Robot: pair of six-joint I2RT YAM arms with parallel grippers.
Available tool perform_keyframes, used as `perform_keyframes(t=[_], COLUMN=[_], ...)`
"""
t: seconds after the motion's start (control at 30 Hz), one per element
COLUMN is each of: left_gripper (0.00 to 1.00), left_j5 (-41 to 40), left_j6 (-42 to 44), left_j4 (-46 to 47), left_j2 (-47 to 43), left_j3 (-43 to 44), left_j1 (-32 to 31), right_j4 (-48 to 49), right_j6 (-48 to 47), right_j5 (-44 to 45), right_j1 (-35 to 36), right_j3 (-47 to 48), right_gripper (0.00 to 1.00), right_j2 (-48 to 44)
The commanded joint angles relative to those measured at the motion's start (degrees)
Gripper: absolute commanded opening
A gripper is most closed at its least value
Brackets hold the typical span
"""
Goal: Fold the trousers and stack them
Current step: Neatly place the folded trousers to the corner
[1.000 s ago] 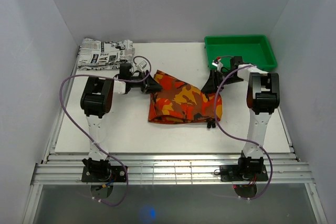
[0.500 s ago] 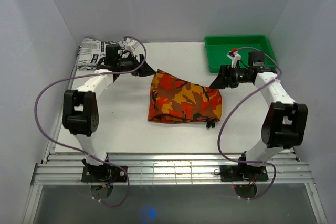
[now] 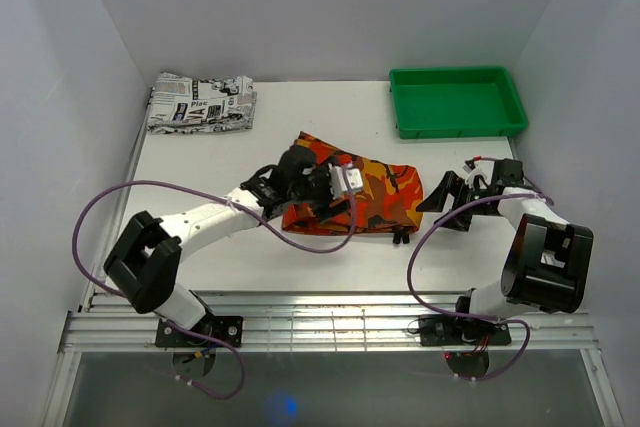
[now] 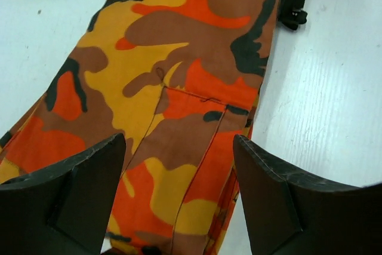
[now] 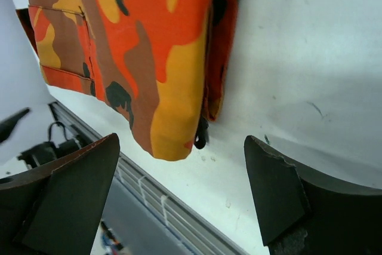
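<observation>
At the middle of the desk (image 3: pixel 330 112) the trousers (image 3: pixel 378 197) lie folded into a short, thick bundle. Their long side runs from 9 to 3 o'clock, and two black cord ends (image 3: pixel 402 237) poke out at the 5 o'clock corner. The layers look roughly squared, which suggests the folding is mostly done and the stacking is not.

The left gripper (image 4: pixel 179 150) hangs over the 9 o'clock half of the bundle with its fingers spread wide and nothing between them. Its own camera shows a seam and pocket edge directly below. The fingertips do not touch the cloth. That position suits pressing the fold flat or taking a bite of the upper layers.

The right gripper (image 5: pixel 179 147) sits low just off the 3 o'clock end of the trousers, apart from the cloth. It too is spread and empty, and it faces the folded edge, probably so that it can slide in and take that end.

A folded newspaper-print garment (image 3: pixel 200 104) rests at the 11 o'clock corner, well apart from the trousers, and looks like the likely base of the stack. A green tray (image 3: pixel 455 131) stands at 1 o'clock. With both ends gripped evenly, the soft bundle should carry across without its layers sliding open.
</observation>
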Motion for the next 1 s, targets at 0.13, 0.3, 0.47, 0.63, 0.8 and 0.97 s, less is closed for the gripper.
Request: perform_keyframes(t=[0.13, 0.3, 0.47, 0.63, 0.8, 0.97], left_gripper=[0.82, 0.81, 0.79, 0.54, 0.15, 0.00], left_j5=[-14.83, -17.99, -23.17, -20.04, -12.58, -5.98], left_j6=[6.43, 7.74, 9.24, 11.00, 7.14, 0.82], left_j4=[15.09, 21.06, 23.09, 22.13, 18.62, 16.42], left_j2=[8.01, 16.36, 24.27, 26.57, 24.47, 22.00], left_j3=[-2.08, -1.46, 3.10, 2.06, 0.13, 2.13], left_j1=[-13.68, -16.23, -16.67, -16.76, -16.32, -13.43], right_j4=[12.38, 15.73, 20.21, 23.81, 28.80, 33.30], right_j6=[12.54, 15.45, 19.14, 21.86, 25.02, 28.54], right_j5=[-5.66, -6.37, -7.95, -7.42, -7.25, -7.51], right_j1=[-3.22, -4.28, -4.45, -4.54, -4.45, -4.02], right_j3=[-5.53, -8.69, -10.54, -13.26, -15.90, -17.40], right_gripper=[0.90, 0.90, 0.90, 0.90, 0.90, 0.90], right_j2=[0.91, 1.88, 3.46, 2.58, 1.44, 1.61])
